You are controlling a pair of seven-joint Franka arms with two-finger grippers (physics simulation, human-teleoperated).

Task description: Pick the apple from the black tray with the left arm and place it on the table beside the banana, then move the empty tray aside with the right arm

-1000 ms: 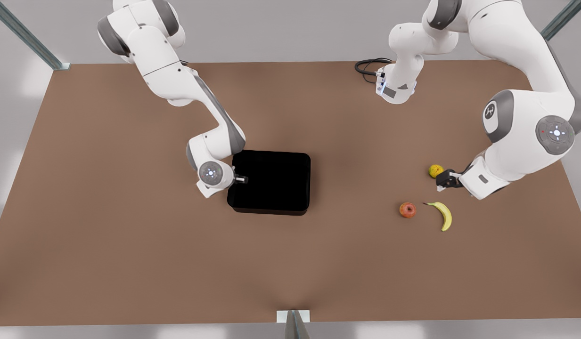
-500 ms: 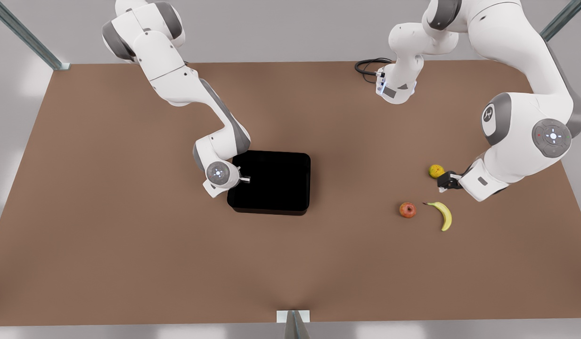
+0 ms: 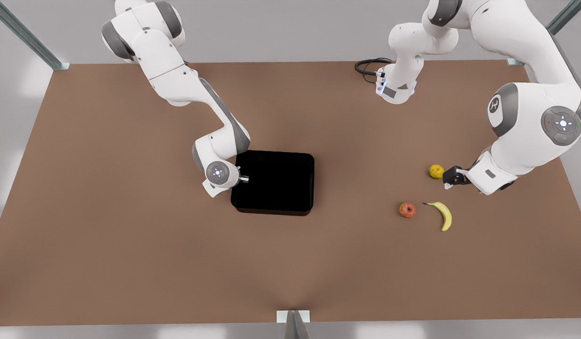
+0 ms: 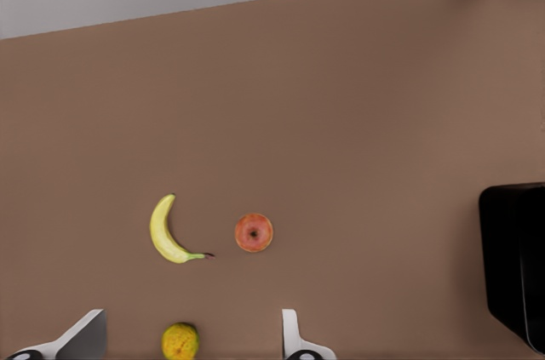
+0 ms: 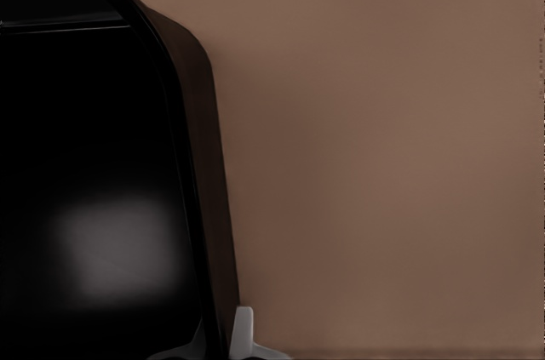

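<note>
Apple (image 3: 407, 210) resting on bench (image 3: 130, 245) just beside banana (image 3: 443, 214): placement apparently done. Left gripper (image 3: 450, 179) hovering near yellow fruit (image 3: 436, 171), jaws spread, empty. Right gripper (image 3: 243, 179) straddling tray (image 3: 274, 183) wall, jaws pinching rim, presumably to drag tray aside.

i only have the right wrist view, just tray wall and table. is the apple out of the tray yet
observer: Yes. The apple lies on the table just beside the banana, on the front view's right. The black tray looks empty.
operator: where is the left gripper
observer: The left gripper hangs next to a yellow fruit, on the far side of the banana, jaws open and holding nothing.
operator: and where on the tray is my gripper
observer: The right gripper is at the tray's edge on the front view's left.
</note>
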